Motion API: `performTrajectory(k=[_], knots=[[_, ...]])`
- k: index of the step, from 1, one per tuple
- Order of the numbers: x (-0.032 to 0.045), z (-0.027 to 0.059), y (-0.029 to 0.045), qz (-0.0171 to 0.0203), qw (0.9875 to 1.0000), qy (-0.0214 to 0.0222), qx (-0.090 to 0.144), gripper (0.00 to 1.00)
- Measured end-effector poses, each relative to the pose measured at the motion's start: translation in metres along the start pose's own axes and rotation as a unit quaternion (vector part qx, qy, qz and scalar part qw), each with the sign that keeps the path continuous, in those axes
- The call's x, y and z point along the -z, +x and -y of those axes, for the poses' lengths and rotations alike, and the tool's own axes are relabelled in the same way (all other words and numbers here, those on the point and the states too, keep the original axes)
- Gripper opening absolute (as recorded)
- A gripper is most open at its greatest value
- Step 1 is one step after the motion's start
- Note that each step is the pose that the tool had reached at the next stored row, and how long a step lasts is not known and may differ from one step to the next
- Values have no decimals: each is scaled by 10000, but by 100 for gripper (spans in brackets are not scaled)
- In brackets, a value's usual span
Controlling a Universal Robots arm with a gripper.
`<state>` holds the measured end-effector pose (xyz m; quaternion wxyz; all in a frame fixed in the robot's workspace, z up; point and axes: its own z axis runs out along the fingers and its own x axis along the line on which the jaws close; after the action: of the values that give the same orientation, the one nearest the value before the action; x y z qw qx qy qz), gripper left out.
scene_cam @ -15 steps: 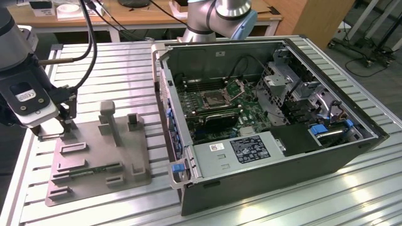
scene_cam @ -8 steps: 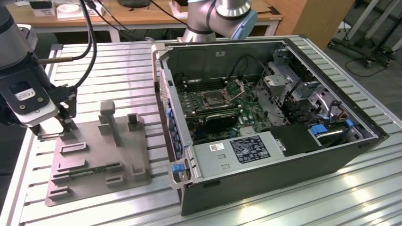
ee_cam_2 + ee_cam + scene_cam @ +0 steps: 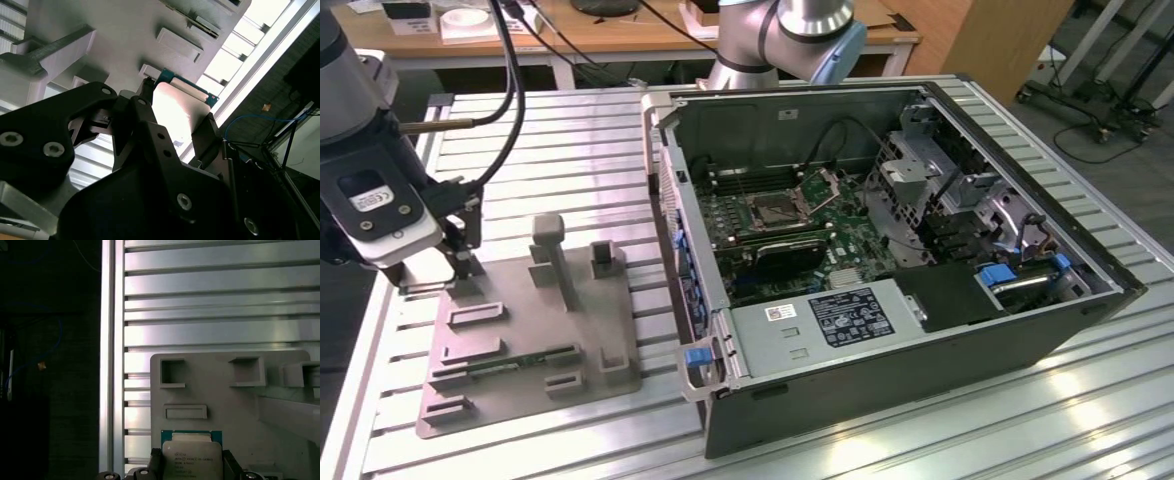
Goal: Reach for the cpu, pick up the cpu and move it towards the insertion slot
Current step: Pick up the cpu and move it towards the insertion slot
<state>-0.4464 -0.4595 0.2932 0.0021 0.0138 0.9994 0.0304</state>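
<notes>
In the exterior view, shows a ribbed metal desk carrying a grey plastic fixture on the exterior view's left and an open computer case on its right. Places the gripper low over the fixture's far left corner, well apart from the insertion slot inside the case. In the second wrist view, shows the gripper closed on the cpu, black fingers against two opposite edges, bright silvery top towards the camera. In the first wrist view, shows the cpu between the fingers, over the fixture near its edge, desk slats beyond.
</notes>
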Motion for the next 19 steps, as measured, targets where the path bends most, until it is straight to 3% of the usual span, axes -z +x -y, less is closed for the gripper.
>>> performTrajectory(k=[8,17,19], knots=[[40,-3,0,0,10000,-4,1,55],[177,-11,0,-1,10000,-12,8,55],[199,-12,-1,-1,10000,-32,9,55]])
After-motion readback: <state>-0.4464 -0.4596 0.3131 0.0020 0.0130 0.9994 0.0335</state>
